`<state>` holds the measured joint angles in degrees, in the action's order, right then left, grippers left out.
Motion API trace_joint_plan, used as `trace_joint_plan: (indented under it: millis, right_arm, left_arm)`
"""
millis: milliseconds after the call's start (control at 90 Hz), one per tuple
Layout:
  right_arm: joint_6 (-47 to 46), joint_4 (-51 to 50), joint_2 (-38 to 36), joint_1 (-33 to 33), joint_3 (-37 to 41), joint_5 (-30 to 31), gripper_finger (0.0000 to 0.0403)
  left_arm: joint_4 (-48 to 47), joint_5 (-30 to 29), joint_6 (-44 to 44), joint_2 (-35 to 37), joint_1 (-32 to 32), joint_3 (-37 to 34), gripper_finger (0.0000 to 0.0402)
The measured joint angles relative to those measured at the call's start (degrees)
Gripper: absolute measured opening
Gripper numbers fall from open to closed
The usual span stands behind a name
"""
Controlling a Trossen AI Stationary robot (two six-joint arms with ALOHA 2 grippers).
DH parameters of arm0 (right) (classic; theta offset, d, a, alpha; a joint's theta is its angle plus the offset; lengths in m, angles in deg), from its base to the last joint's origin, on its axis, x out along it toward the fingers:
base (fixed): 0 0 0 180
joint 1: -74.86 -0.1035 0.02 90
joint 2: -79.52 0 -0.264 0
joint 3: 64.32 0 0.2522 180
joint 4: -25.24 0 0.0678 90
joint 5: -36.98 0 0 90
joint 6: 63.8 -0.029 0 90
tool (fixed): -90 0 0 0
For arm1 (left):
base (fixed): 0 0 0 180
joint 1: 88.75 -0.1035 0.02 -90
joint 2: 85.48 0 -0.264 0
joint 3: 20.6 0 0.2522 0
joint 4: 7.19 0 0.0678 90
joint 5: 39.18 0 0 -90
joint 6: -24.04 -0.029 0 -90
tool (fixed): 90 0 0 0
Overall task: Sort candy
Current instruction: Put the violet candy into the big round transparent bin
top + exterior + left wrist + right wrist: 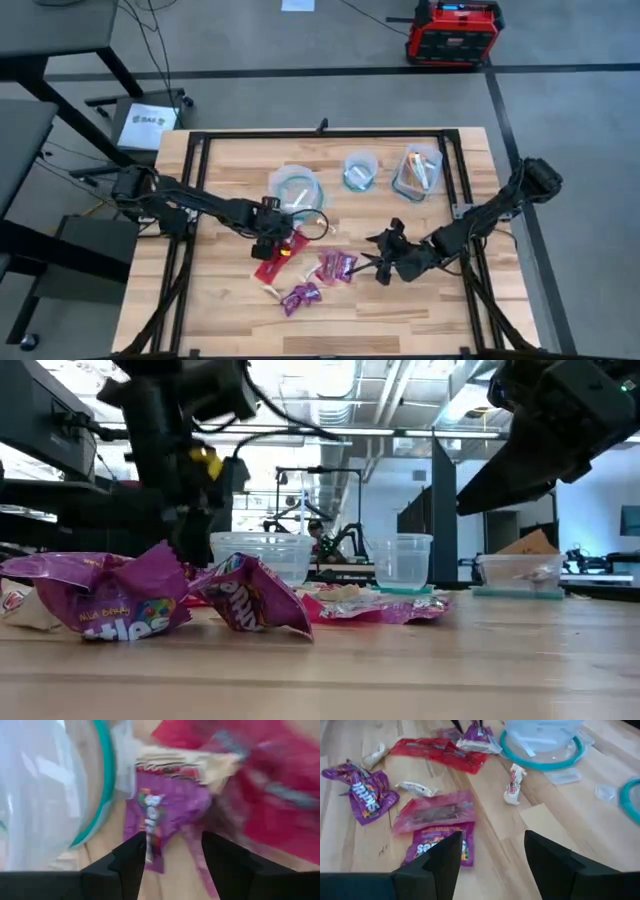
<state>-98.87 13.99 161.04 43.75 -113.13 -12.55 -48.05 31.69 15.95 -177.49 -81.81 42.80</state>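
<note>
High view: the candy (300, 270) is seen scattered at the table's (420, 320) middle front, red and purple packets beside the largest clear container (297, 188). The left gripper (272, 243) is held open over a purple packet (160, 815); the right gripper (385, 262), open and empty, is poised nearby.
</note>
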Motion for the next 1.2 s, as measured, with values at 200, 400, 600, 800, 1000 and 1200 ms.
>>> trace_joint_plan:
  millis: [200, 400, 600, 800, 1000, 1200]
  right_arm:
    - [-0.3, 0.0, 1.7, 0.0, 0.0, 0.0, 0.0199]
    - [-0.4, 0.0, 2.2, 0.1, 0.0, 0.0, 0.0199]
    - [-0.4, -0.5, 2.2, 0.2, 0.0, 0.0, 0.0199]
    - [-0.5, -0.3, 2.2, 0.1, 0.0, 0.0, 0.0199]
    - [-0.5, -0.2, 2.2, 0.2, 0.0, 0.0, 0.0199]
    - [-0.5, -0.1, 2.2, 0.9, 0.0, 0.0, 0.0199]
  left_arm:
    - [1.0, -0.7, 1.3, -1.7, 0.0, 1.3, 0.0083]
    - [-4.4, -0.7, 2.0, 2.4, 0.0, 5.9, 0.0007]
    - [-6.3, -2.2, 0.8, 8.9, -0.9, 13.1, 0.0001]
    - [-6.8, -2.6, -0.8, 13.4, -7.0, 14.9, 0.0]
    - [-7.8, -0.4, 0.3, 12.2, -13.6, 14.9, 0.0]
    - [-6.6, 5.5, 0.5, 11.2, -17.1, 14.9, 0.0042]
